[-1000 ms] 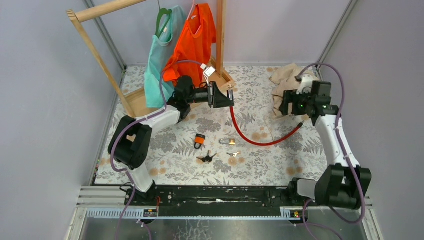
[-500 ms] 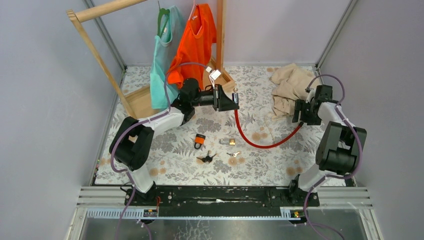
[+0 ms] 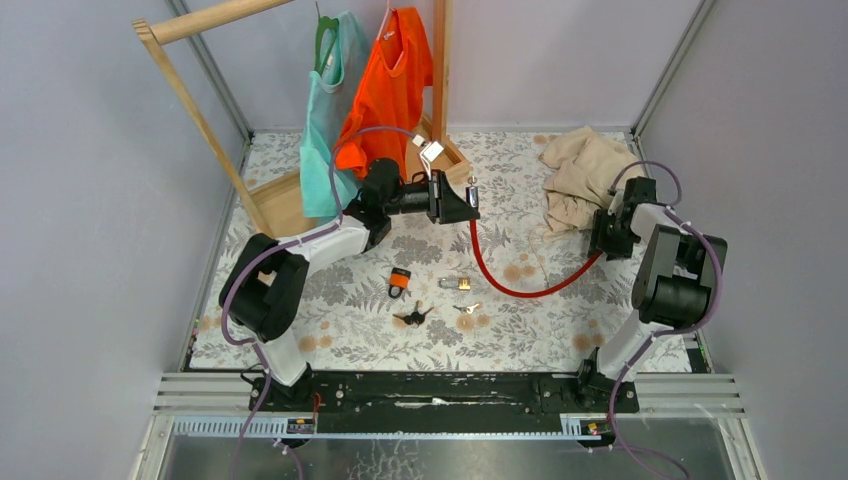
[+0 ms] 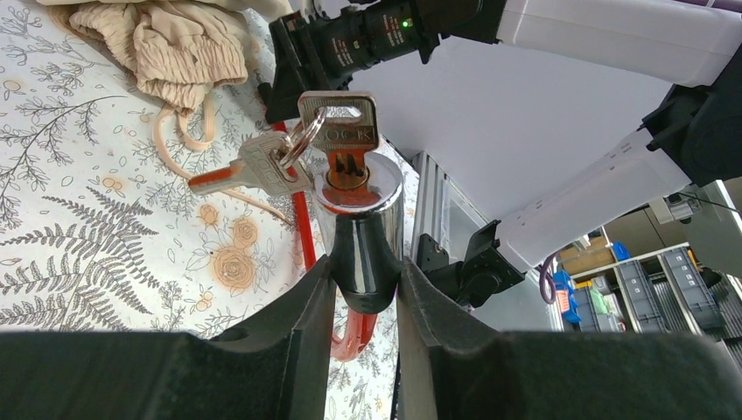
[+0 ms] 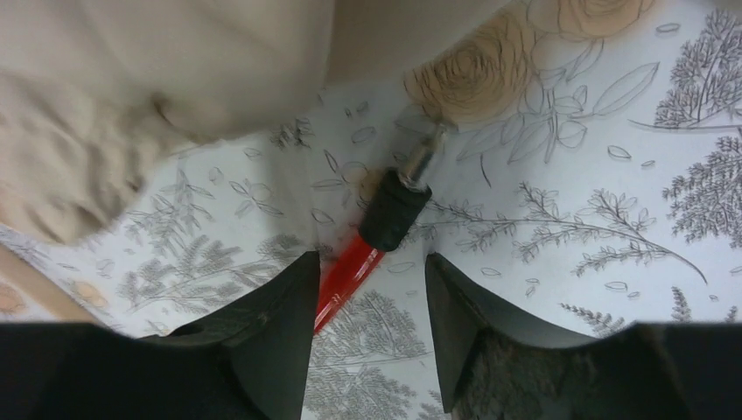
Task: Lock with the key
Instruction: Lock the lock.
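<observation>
A chrome and black lock cylinder ends a red cable. My left gripper is shut on its black base and holds it above the table. A silver key sits in the cylinder's face, and a second key hangs from its ring. The cable's other end, a black collar with a metal pin, lies on the floral cloth. My right gripper stands open low over the red cable just behind the collar. The cable lies close to the left finger.
A beige cloth lies bunched beside my right gripper. An orange padlock, a silver padlock, black keys and a small key lie mid-table. A wooden rack with hung shirts stands at the back.
My right arm has folded back and dropped down to the cable's free end, its jaws narrowing. My left gripper shifted slightly right with the lock cylinder still held.
</observation>
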Motion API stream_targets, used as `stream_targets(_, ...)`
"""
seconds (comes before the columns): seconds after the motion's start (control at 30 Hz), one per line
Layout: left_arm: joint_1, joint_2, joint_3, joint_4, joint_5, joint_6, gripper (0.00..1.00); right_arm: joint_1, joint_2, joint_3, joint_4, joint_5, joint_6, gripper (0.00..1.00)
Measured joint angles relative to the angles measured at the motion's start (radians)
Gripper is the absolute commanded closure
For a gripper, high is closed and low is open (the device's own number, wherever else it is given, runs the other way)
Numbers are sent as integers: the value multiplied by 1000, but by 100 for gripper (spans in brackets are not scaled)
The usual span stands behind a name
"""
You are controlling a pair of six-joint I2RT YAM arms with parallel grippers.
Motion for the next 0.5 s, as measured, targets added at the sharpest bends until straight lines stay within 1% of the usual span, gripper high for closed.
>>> stream_targets(0.17, 0, 0, -5, 0, -3, 4, 100, 0, 27, 12, 30, 12, -1, 48)
stream_targets(0.23, 0, 0, -5, 0, -3, 5, 100, 0, 29, 13, 33, 19, -2, 50)
stream_targets(0.33, 0, -2, -8, 0, -3, 5, 100, 0, 32, 13, 39, 28, -6, 55)
stream_targets(0.5, 0, -4, -15, 0, -3, 7, 100, -1, 37, 13, 61, 44, -14, 66)
